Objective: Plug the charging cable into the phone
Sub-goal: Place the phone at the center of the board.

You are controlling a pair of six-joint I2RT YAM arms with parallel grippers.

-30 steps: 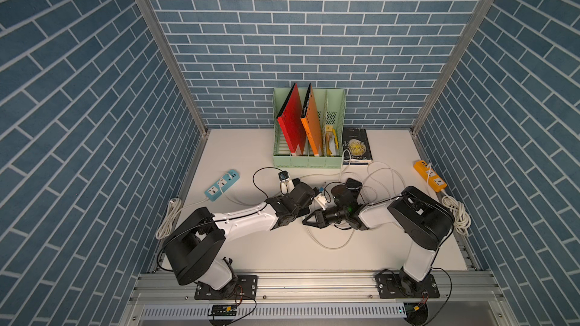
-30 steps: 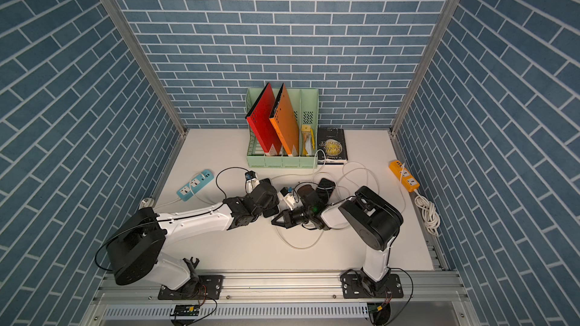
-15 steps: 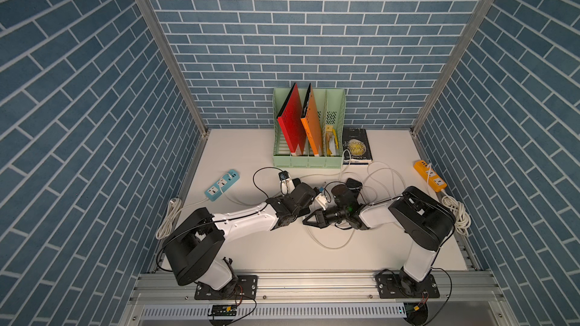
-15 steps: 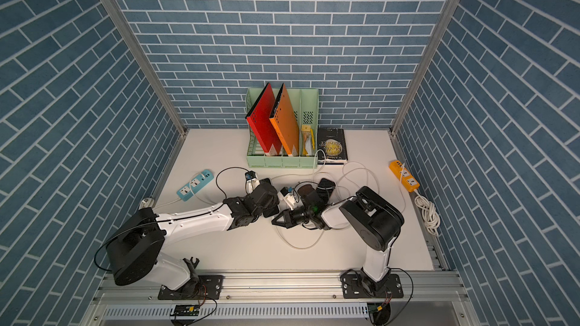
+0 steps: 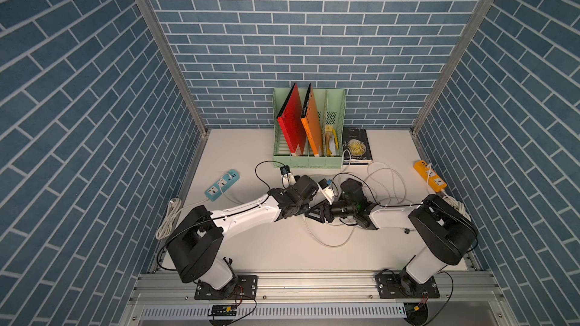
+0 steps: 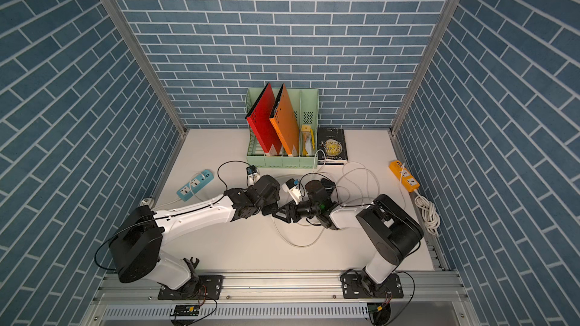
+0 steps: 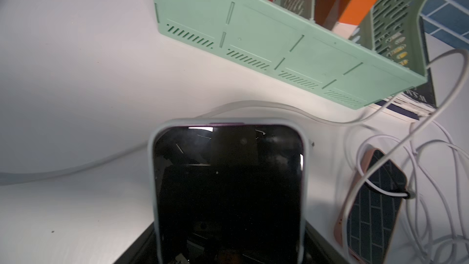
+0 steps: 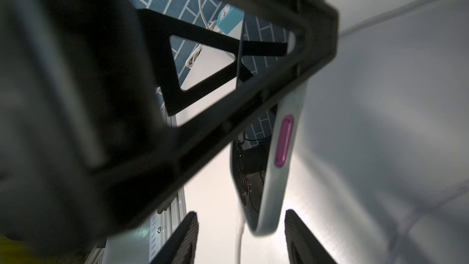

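The phone (image 7: 228, 186), dark-screened in a grey case, stands between the jaws of my left gripper (image 7: 229, 255), which is shut on its sides. In the right wrist view the phone (image 8: 284, 148) shows edge-on with a purple side button. Its lower end sits between the fingers of my open right gripper (image 8: 241, 237), touching neither. The white charging cable (image 8: 238, 239) runs up to that lower end; the plug itself is blurred. In both top views the left gripper (image 5: 306, 205) and right gripper (image 5: 318, 213) meet mid-table and hide the phone. The cable's loop (image 5: 329, 239) lies in front of them.
A green file organiser (image 5: 309, 161) and a dark book (image 5: 356, 145) stand at the back. A blue power strip (image 5: 222, 183) lies left, an orange one (image 5: 430, 175) right. A second, pink-cased phone (image 7: 373, 199) lies among tangled white cables (image 5: 386, 183).
My right gripper's jaws have opened. The right arm's elbow has moved out to the right, and the left gripper keeps its hold on the phone.
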